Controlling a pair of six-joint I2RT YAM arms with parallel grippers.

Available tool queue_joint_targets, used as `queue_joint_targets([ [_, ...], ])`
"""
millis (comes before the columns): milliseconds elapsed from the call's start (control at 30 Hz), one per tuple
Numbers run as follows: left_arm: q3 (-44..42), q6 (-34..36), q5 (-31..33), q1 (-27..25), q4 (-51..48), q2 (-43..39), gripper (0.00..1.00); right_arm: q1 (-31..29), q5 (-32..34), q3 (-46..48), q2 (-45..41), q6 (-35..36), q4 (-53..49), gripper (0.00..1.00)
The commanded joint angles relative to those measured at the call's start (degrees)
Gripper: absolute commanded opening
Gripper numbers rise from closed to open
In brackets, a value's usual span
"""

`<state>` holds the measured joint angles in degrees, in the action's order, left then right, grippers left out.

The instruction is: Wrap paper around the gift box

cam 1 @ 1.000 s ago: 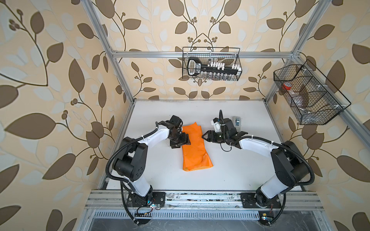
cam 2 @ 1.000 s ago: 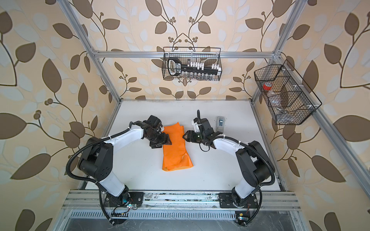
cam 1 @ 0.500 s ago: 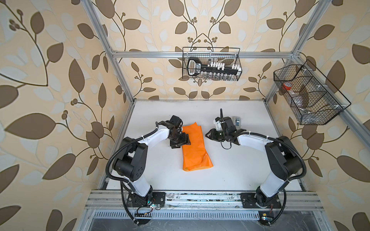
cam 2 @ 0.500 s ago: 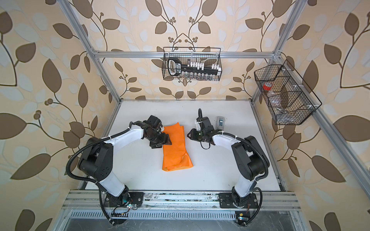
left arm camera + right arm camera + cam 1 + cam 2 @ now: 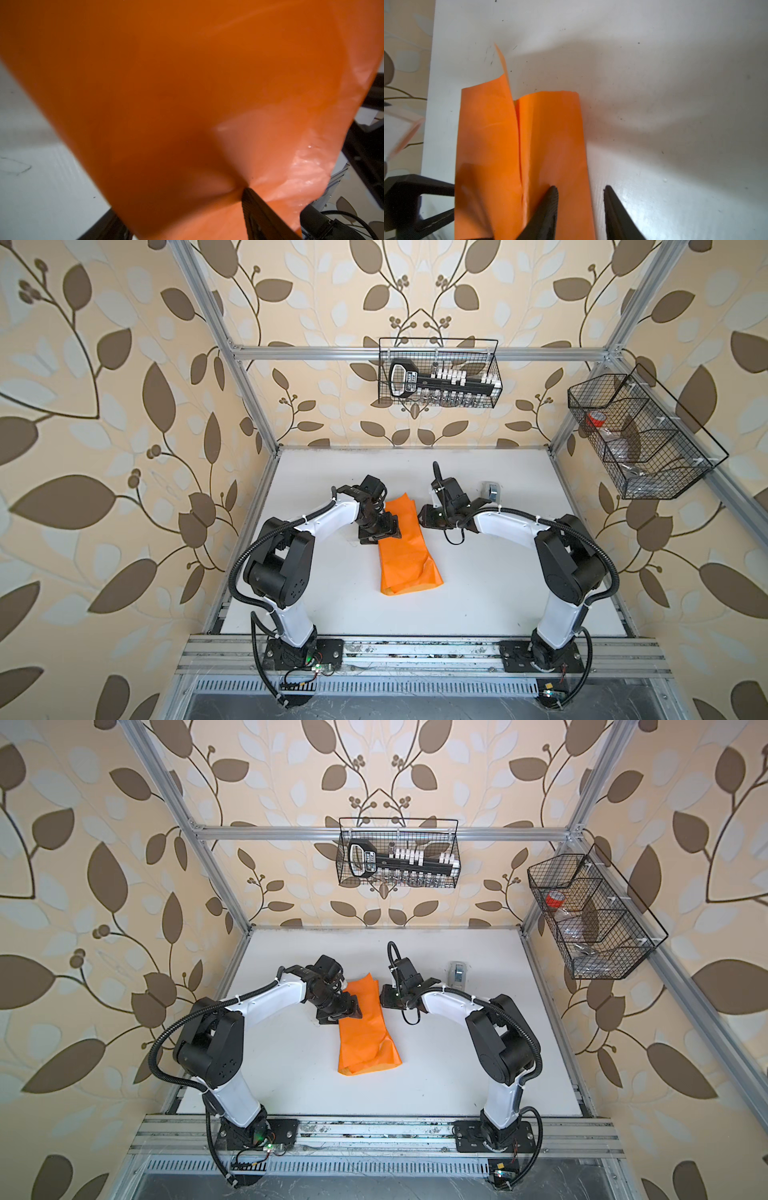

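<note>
The orange paper (image 5: pixel 409 568) (image 5: pixel 365 1048) lies folded into a long strip in the middle of the white table. The gift box is hidden; I cannot see it under the paper. My left gripper (image 5: pixel 386 529) (image 5: pixel 347 1011) sits at the strip's left edge, near its far end. In the left wrist view the paper (image 5: pixel 166 93) fills the frame, and my left gripper (image 5: pixel 176 207) stands wide around the covered bulk, one fingertip (image 5: pixel 248 194) denting it. My right gripper (image 5: pixel 580 188) (image 5: pixel 426 518) is open and straddles the right edge of the paper (image 5: pixel 550 135).
A small grey-white tape dispenser (image 5: pixel 491 491) (image 5: pixel 457 974) stands at the far right of the table (image 5: pixel 498 580). A wire basket (image 5: pixel 440 373) hangs on the back rail and another wire basket (image 5: pixel 640 439) on the right frame.
My right gripper has shifted left to the paper's right edge and its jaws have narrowed. The left arm has shifted a little to the right and away, and the paper has barely moved.
</note>
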<state>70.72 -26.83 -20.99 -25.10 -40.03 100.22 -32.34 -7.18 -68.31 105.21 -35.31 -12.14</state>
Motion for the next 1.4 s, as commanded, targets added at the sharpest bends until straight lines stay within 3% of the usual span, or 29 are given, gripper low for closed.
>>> queue_joint_targets([
  [0, 2.6, 1.9, 0.7, -1.3, -1.4, 1.3, 0.79, -1.6, 2.6, -1.6, 1.3, 1.0, -3.6, 0.38],
  [300, 4.4, 3.7, 4.0, -2.2, -5.0, 3.1, 0.8, -2.0, 2.2, -0.1, 0.9, 0.8, -2.7, 0.4],
  [500, 3.3, 3.8, 4.8, -2.3, -5.6, 3.9, 0.79, 1.4, -0.3, 6.4, -5.0, 1.0, 0.5, 0.53],
  [633, 2.9, 3.5, 4.5, -2.4, -5.0, 3.8, 0.79, 3.5, -3.2, 11.8, -10.2, 1.7, 2.8, 0.56],
  [767, 3.0, 3.2, 4.4, -2.7, -4.8, 3.8, 0.79, 2.9, -8.8, 17.9, -15.5, 2.5, 6.6, 0.61],
  [933, 3.2, 3.0, 4.6, -2.8, -4.9, 3.7, 0.79, 0.6, -11.1, 23.0, -20.2, 2.4, 8.8, 0.68],
  [1067, 3.3, 3.0, 4.9, -2.9, -5.1, 3.4, 0.79, -1.2, -12.4, 25.5, -21.0, 3.2, 8.8, 0.67],
  [1267, 3.4, 2.8, 5.0, -3.0, -5.1, 3.1, 0.79, -1.7, -12.8, 31.5, -22.6, 2.9, 10.6, 0.54],
  [1367, 3.6, 2.8, 5.0, -3.0, -5.1, 3.2, 0.79, -1.7, -13.3, 33.4, -23.6, 2.5, 11.6, 0.52],
])
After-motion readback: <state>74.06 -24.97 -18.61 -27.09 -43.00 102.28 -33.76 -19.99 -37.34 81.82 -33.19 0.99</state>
